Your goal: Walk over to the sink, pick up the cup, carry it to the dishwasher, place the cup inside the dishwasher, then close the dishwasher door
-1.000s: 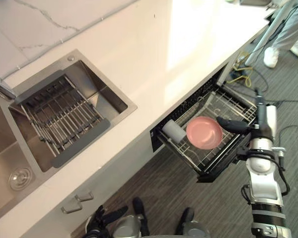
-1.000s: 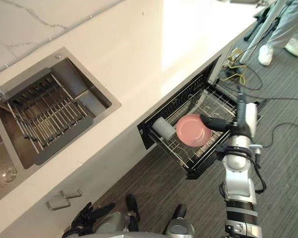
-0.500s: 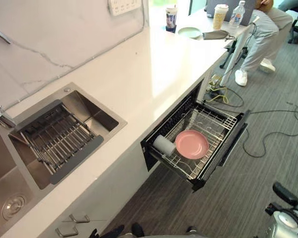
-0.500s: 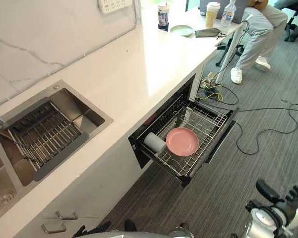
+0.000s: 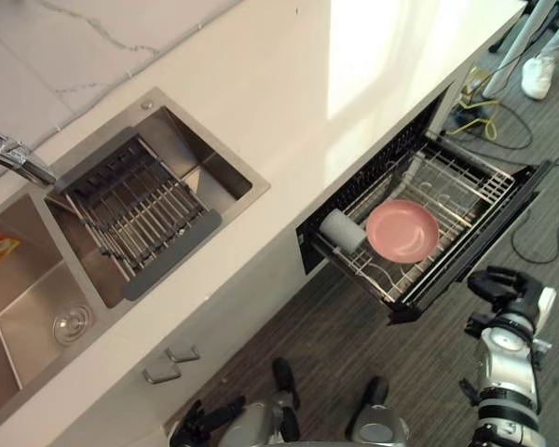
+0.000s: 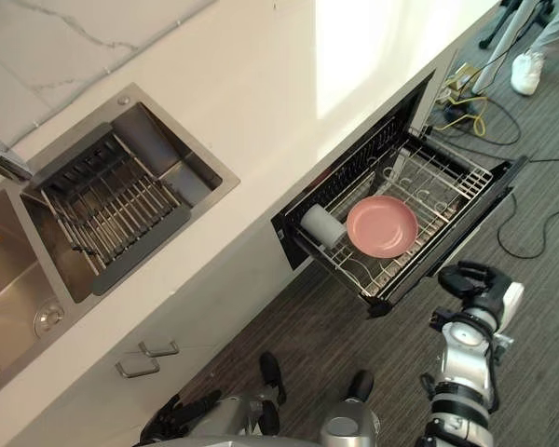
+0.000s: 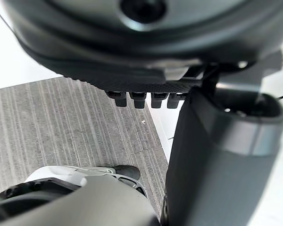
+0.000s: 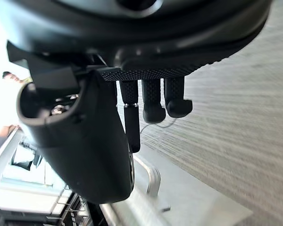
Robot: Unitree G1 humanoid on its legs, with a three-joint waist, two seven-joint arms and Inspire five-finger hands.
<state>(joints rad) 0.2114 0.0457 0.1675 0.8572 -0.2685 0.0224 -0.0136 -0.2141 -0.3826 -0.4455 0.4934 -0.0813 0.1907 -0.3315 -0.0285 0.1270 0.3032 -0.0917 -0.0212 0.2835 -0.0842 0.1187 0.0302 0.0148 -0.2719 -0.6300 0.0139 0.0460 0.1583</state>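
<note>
Already the cup lies in the dishwasher rack beside a pink plate, well beyond the right hand, whose fingers curl on nothing. The dishwasher door is open and probably the one step left. The left hand hangs low, fingers relaxed.

The countertop is smooth, glossy and white, stone-like. The sink is brushed steel, its faucet shiny chrome. The dishwasher rack is thin metal wire. The pink plate looks glossy, the pale cup smooth. The floor is ribbed grey carpet.
</note>
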